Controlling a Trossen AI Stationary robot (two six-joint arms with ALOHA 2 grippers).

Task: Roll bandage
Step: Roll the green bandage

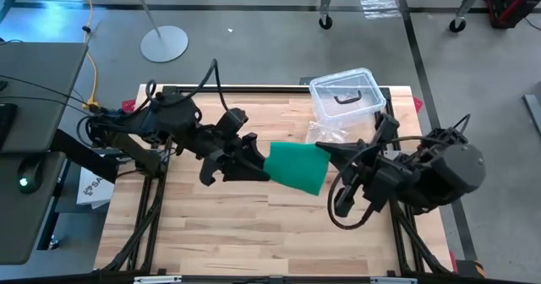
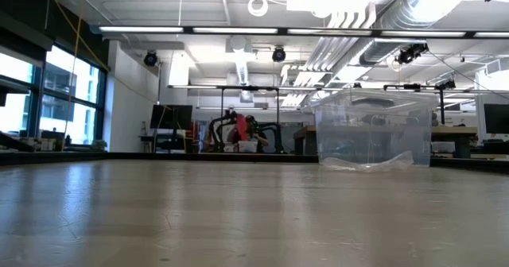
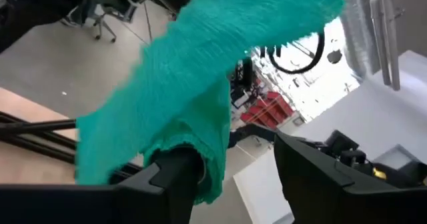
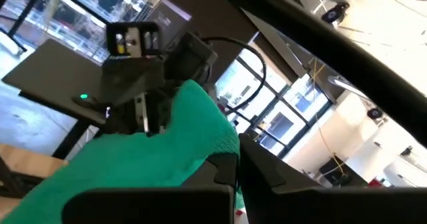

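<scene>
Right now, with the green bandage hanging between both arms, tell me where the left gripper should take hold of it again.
Probably the bandage's free left edge, coming level from the left. The strip is held off the table, stretched toward the left gripper, whose fingers stand apart with cloth draped over one, while the right gripper pinches the other end.

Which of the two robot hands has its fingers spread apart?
The left gripper: its fingers stand apart beside the bandage, while the right gripper is pinched shut on its other end.

No text, label, brand, number or sign is showing clearly enough to read in any view.
</scene>
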